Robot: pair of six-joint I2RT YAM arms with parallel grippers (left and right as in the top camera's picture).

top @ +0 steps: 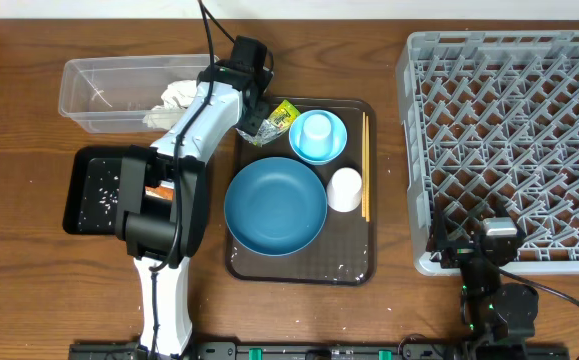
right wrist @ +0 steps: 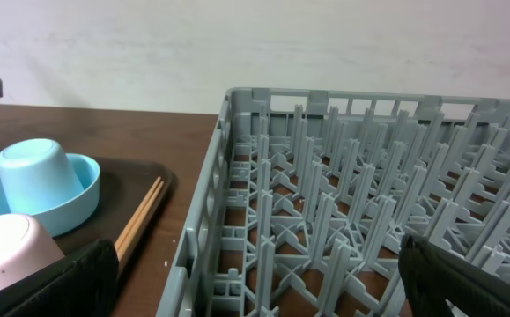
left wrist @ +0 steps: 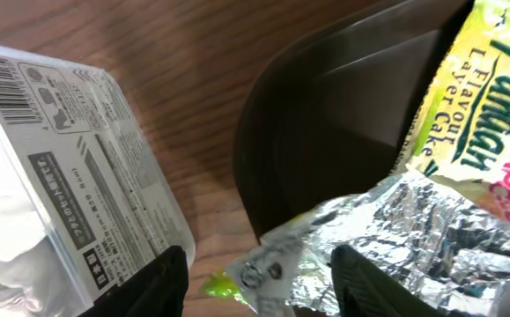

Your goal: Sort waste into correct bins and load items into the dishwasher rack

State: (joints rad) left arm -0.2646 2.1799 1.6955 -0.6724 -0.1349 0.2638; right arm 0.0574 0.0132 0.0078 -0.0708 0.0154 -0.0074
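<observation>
Left gripper (left wrist: 268, 283), half-open, straddles the wrapper (left wrist: 413, 224) at the tray's (left wrist: 325, 106) far-left corner; next: pinch, lift to tub (top: 94, 95).

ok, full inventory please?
dishwasher rack: 1, grey, right
serving tray: 1, brown, centre
bowl: 1, dark-blue, on serving tray
saucer: 1, light-blue, tray's far end
blue cup: 1, light-blue, inverted on saucer
white cup: 1, white, beside bowl
chopsticks: 2, wooden, tray's right edge
snack wrapper: 1, green-yellow, tray's far-left corner
tub: 1, clear, far left, paper wads inside
black tray: 1, black, left, rice grains inside
left gripper: open, astride wrapper
right gripper: open, by rack
</observation>
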